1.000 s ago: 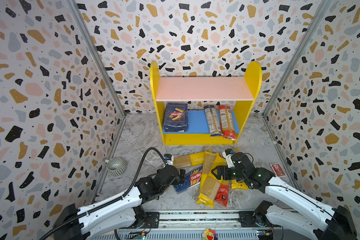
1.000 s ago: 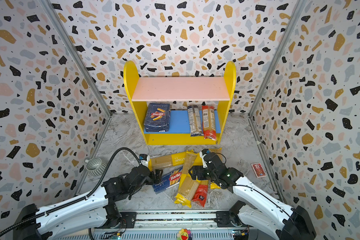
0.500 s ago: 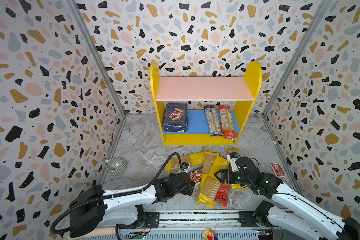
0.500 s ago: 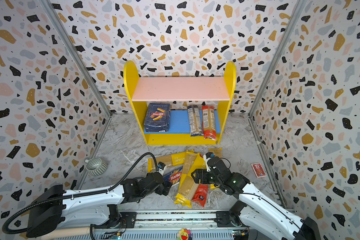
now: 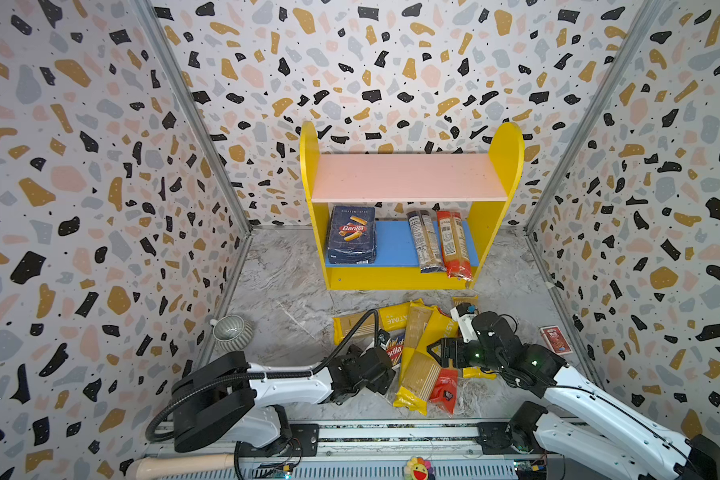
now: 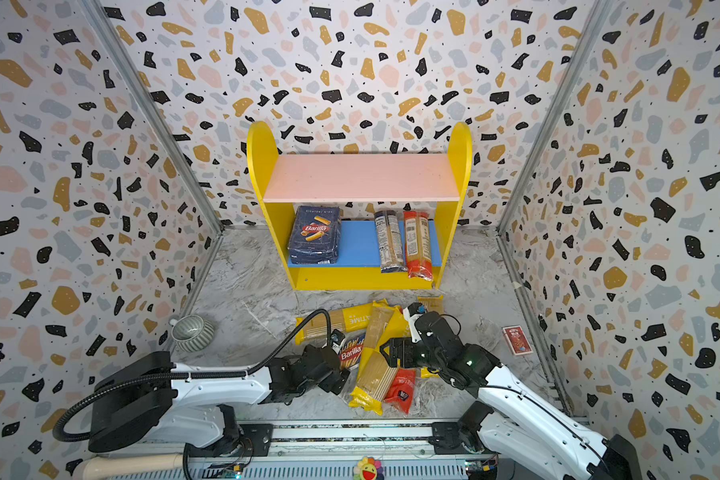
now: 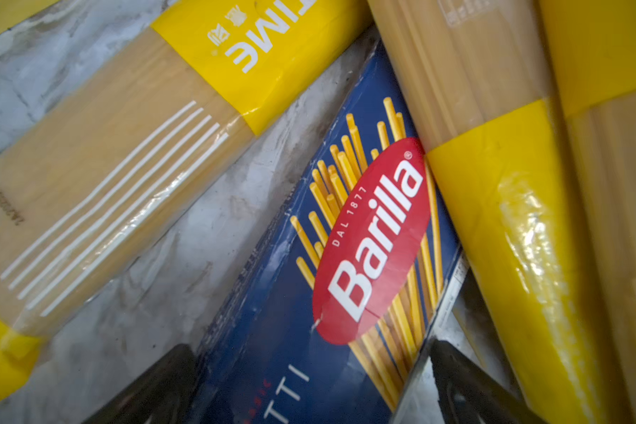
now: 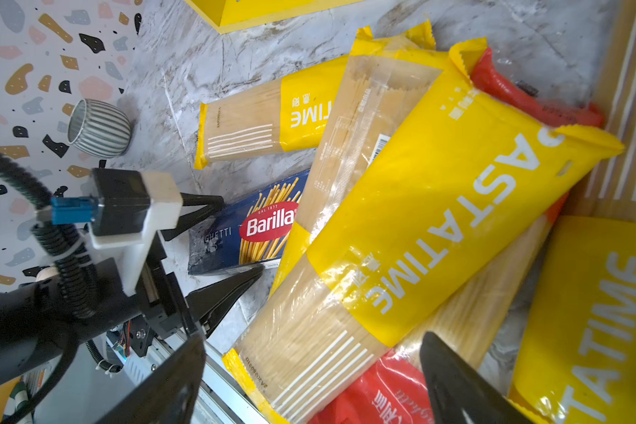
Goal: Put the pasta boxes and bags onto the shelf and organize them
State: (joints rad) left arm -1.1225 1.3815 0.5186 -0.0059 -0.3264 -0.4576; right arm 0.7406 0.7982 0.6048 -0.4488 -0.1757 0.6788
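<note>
A ribbed grey bowl [image 5: 232, 332] stands on the marble floor at the far left, beside the wall. Next to the right, the left claw [image 8: 237, 236] is lowered at the near end of the blue spaghetti box [image 7: 309, 279], which lies flat on the floor and is partly overlapped by a yellow bag. The jaws are spread fully and set to either side of the box; contact with it cannot be confirmed. Further right, several yellow spaghetti bags [image 5: 416, 365] are piled crosswise on the floor, with a red bag [image 5: 444, 390] partly beneath them. The right claw [image 8: 313, 337] is held over this pile with its jaws wide apart, and nothing is gripped. A small red card pack [image 5: 554, 338] lies apart at the far right.

Behind the pile stands the shelf [image 5: 501, 174]. On its blue lower board [image 5: 395, 245], from left to right, are laid the blue rigatoni box [image 5: 351, 235], a clear bag [image 5: 425, 243] with a dark label and a shelved red bag [image 5: 454, 245]. The two bags lie side by side, and their near ends overhang the front edge.
</note>
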